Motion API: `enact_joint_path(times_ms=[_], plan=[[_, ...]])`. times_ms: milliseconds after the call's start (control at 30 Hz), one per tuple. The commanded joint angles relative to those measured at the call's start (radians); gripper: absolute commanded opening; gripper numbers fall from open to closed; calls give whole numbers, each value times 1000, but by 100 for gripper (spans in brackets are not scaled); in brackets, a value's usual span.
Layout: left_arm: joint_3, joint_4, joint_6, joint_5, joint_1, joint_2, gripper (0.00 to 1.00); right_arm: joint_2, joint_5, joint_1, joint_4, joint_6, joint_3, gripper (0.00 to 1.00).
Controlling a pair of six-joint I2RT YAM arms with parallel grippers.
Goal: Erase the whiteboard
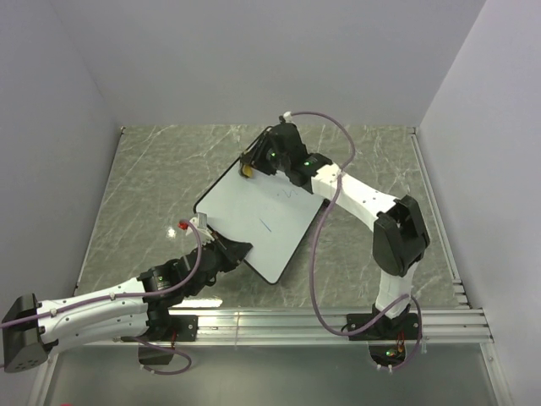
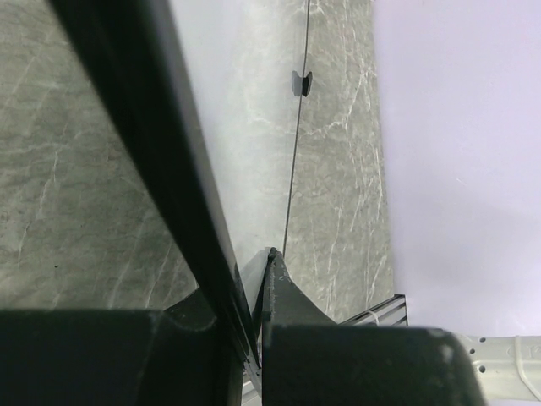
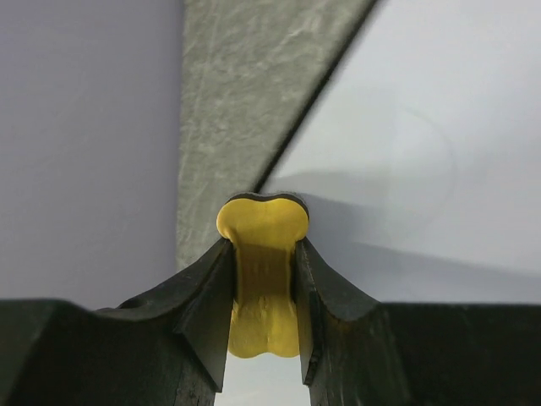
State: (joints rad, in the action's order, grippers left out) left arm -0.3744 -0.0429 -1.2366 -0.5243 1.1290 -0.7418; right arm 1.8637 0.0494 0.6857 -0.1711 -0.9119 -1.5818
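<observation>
The whiteboard [image 1: 254,222] is held askew above the marble table, with a short blue stroke [image 1: 265,226] near its middle and faint marks toward its far right. My left gripper [image 1: 238,250] is shut on its near left edge. In the left wrist view the black rim [image 2: 169,152] runs down between the fingers of the left gripper [image 2: 255,283]. My right gripper [image 1: 250,166] sits at the board's far corner, shut on the small yellow bone-shaped eraser [image 1: 247,170]. In the right wrist view the eraser [image 3: 262,228] is pinched between the fingers and rests on the white face [image 3: 423,169].
Grey walls close in the table at the back [image 1: 270,59], left and right. Aluminium rails run along the near edge [image 1: 338,321] and the right side [image 1: 438,228]. Bare marble [image 1: 152,194] surrounds the board.
</observation>
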Motion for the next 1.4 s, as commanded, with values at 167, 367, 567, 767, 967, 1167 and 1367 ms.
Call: enact_joint_path(times_ms=[167, 367, 567, 767, 967, 1167, 1367], plan=[[37, -391, 158, 307, 84, -34, 0, -119, 4, -9, -97, -7, 382, 0], [34, -393, 161, 307, 92, -39, 0, -230, -31, -28, -74, -28, 615, 0], [34, -396, 160, 305, 103, -41, 0, -227, -48, -57, -82, -30, 672, 0], [34, -410, 140, 287, 129, -31, 0, -221, -74, -152, -91, -47, 680, 0], [32, -420, 132, 277, 152, -30, 0, -187, -63, -236, -94, -19, 651, 0], [34, -430, 121, 268, 160, -13, 0, -182, -52, -186, -99, -39, 579, 0], [34, -431, 120, 262, 160, -7, 0, -155, -28, -68, -153, -67, 386, 0]])
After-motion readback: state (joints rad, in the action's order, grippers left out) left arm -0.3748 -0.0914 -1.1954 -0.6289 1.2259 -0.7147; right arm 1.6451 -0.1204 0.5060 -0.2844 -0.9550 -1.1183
